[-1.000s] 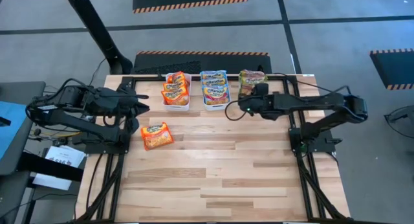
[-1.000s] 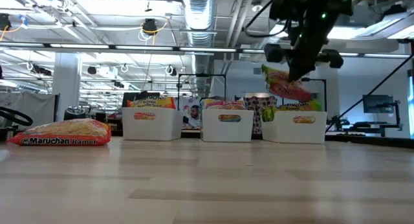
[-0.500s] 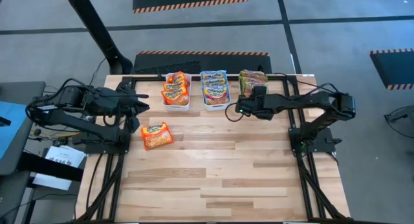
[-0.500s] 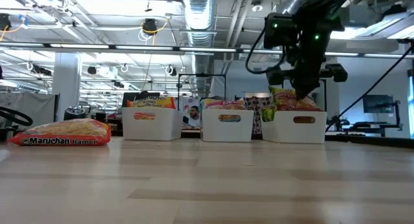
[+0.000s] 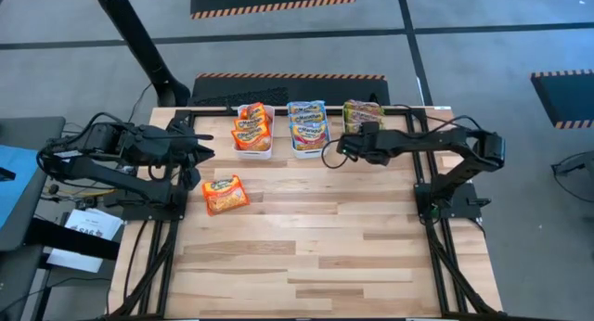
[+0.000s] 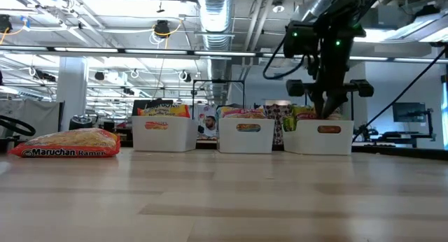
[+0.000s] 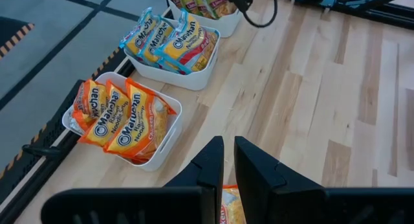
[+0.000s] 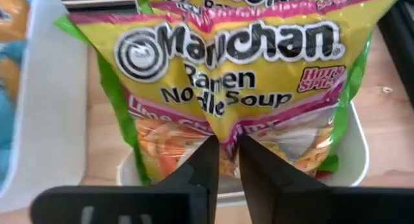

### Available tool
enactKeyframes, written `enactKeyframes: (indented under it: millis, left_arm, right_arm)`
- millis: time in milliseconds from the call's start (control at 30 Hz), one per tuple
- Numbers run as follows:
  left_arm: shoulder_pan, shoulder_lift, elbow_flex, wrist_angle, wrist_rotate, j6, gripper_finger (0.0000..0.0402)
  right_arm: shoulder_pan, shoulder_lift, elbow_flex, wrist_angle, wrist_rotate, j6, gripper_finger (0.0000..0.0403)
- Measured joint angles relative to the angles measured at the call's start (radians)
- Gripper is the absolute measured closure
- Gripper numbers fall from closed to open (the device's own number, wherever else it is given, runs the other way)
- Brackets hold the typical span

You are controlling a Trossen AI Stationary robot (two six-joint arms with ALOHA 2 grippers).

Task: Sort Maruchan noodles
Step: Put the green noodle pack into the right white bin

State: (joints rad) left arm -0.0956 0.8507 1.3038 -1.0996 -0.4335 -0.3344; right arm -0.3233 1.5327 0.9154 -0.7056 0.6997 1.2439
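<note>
- We find three bins in a row along the table's [image 5: 306, 256] far edge: the left bin [image 5: 252, 152], the middle bin [image 5: 308, 150] just beside it, and the right bin [image 5: 351, 135].
- Each bin holds packets [image 5: 251, 124].
- One loose packet [image 5: 225, 193] lies on the table, nearer us than the left bin.
- Our right gripper [image 5: 349, 147] sits over the right bin; our left gripper [image 5: 206, 152] waits left of the left bin.

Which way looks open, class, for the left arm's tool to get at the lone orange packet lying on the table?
Probably yes, from above: the left tool hangs beside the orange packet, which lies flat on bare wood with nothing over it; the white bins sit farther back.
</note>
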Motion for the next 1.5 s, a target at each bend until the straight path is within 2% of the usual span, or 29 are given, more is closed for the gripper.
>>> enactKeyframes:
  millis: [333, 500, 700, 833, 1033, 1333, 1500]
  left_arm:
    - [0.000, 0.000, 0.000, 0.000, 0.000, -0.002, 0.0377]
    - [0.000, 0.000, 0.000, 0.000, 0.000, 0.013, 0.0377]
    - [0.000, 0.000, 0.000, 0.000, -0.031, 0.041, 0.0377]
    - [0.000, 0.000, 0.000, 0.000, -0.115, 0.038, 0.0377]
    - [0.000, 0.000, 0.000, 0.000, -0.214, 0.020, 0.0377]
    - [0.000, 0.000, 0.000, 0.022, -0.219, -0.027, 0.0377]
    - [0.000, 0.000, 0.000, 0.022, -0.220, -0.029, 0.0377]
  right_arm:
    - [-0.027, -0.134, 0.000, 0.002, -0.052, -0.046, 0.0262]
    - [-0.027, -0.241, 0.000, 0.042, -0.134, -0.054, 0.0238]
    - [-0.047, -0.319, 0.000, 0.188, -0.286, -0.283, 0.0239]
    - [-0.112, -0.310, 0.000, 0.177, -0.381, -0.394, 0.0251]
    - [-0.191, -0.259, -0.001, 0.131, -0.463, -0.404, 0.0268]
    - [-0.238, -0.186, -0.001, 0.025, -0.495, -0.418, 0.0276]
    - [-0.261, -0.127, 0.002, 0.022, -0.496, -0.418, 0.0276]
